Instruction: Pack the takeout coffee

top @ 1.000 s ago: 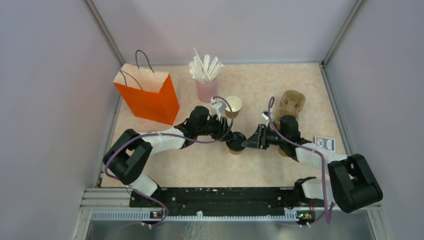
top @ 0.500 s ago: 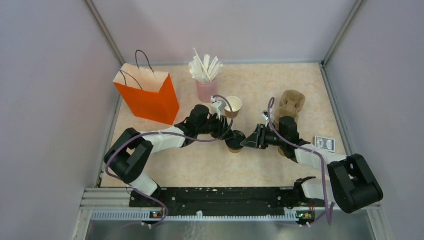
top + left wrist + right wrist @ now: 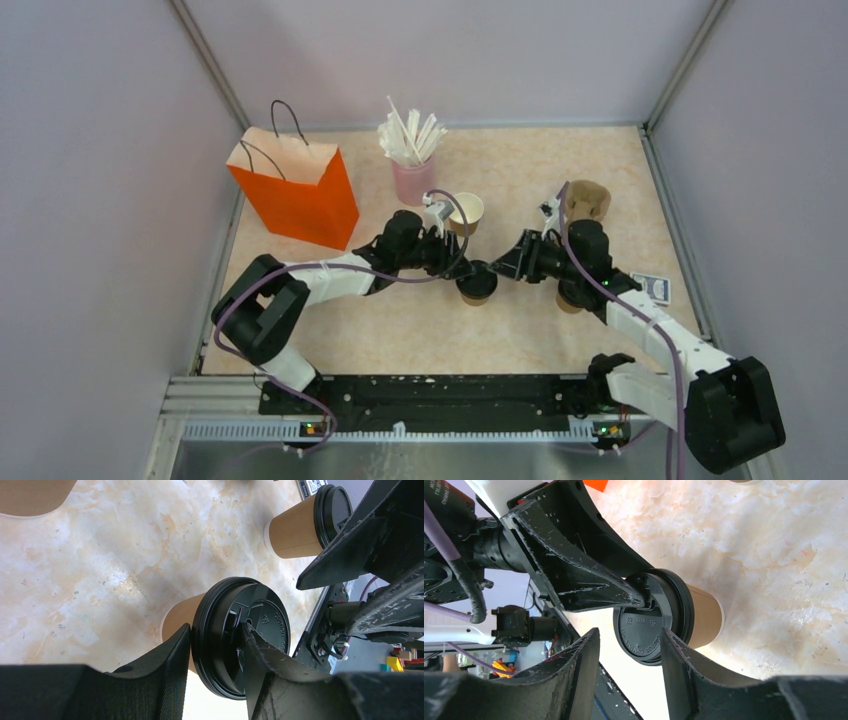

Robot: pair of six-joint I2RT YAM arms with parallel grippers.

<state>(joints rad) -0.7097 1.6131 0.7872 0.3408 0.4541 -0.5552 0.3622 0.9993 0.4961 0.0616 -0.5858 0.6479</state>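
Note:
A takeout coffee cup, brown paper with a black lid, stands mid-table. My left gripper is shut on that lid's edge, one finger under the rim and the other on its top. My right gripper hovers just right of this cup, open, and the lid shows beyond its parted fingertips. A second lidded cup stands under my right forearm. A third cup, without a lid, stands behind my left wrist.
An orange paper bag stands upright at the back left. A pink cup of white straws is behind the open cup. The tan pulp carrier lies at the back right, and a blue card pack lies near the right edge.
My right gripper has widened and drawn back up, off the lidded cup. That cup, still in my left gripper, has shifted slightly right.

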